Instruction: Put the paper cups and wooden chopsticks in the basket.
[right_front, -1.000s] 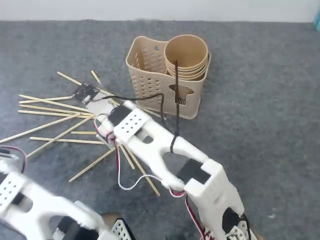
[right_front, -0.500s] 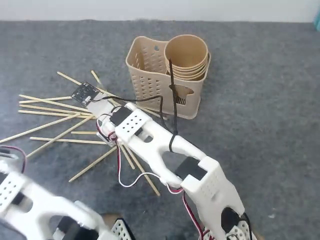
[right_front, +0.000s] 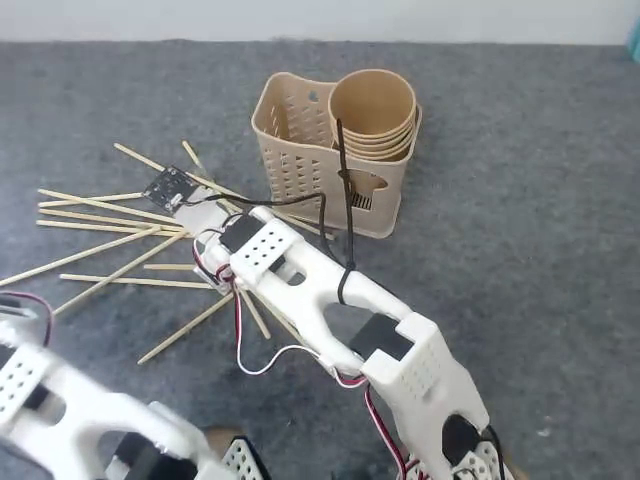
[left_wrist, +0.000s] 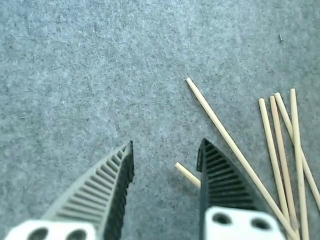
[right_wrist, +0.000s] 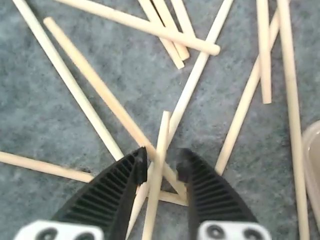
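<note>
The beige basket (right_front: 300, 165) stands at the back of the grey carpet with a stack of paper cups (right_front: 372, 105) in one compartment. Wooden chopsticks (right_front: 110, 215) lie scattered beside it. My right arm (right_front: 290, 265) stretches over that pile. Its gripper (right_wrist: 162, 152) is low over crossed chopsticks, narrowly open, with one chopstick (right_wrist: 159, 165) running between the fingertips without a clear grip. My left gripper (left_wrist: 166, 145) hangs open above bare carpet, holding nothing. Several chopsticks (left_wrist: 280, 145) lie to one side of it, and a short chopstick end (left_wrist: 187, 174) lies beside one finger.
A black cable (right_front: 345, 200) runs from the right arm up past the basket's front. The left arm (right_front: 60, 410) sits at the near left corner. Open carpet (right_front: 530, 220) stretches to the right of the basket.
The right arm has shifted slightly left, over the chopstick pile, and its cable has swung with it. The left arm has not moved.
</note>
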